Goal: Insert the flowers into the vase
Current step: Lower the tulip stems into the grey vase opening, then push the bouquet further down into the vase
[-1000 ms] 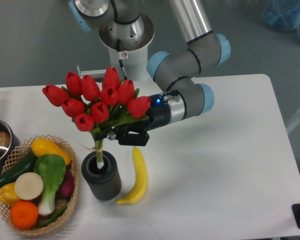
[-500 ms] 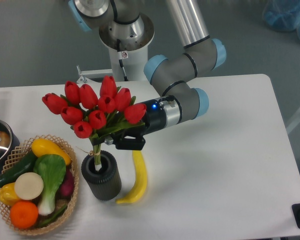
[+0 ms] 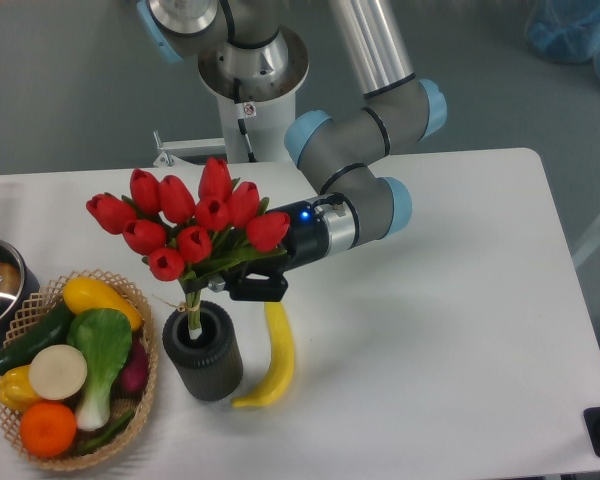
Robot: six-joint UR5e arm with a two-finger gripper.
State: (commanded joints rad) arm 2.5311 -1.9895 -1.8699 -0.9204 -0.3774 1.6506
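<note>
White table (image 3: 430,330): flowers (image 3: 185,225) stems just above vase (image 3: 204,352) rim.

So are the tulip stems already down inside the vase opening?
Not yet, the stems of the flowers hover over the round opening of the vase, while the gripper grips the bunch just above.

The arm comes down from the pedestal at the far edge of the surface, folds at grey joints with light blue caps, and its wrist lies nearly level, pointing toward the left edge. A small blue light glows on the wrist. The gripper (image 3: 242,277) hangs high over the surface, fingers closed on the flowers (image 3: 185,222).
</note>
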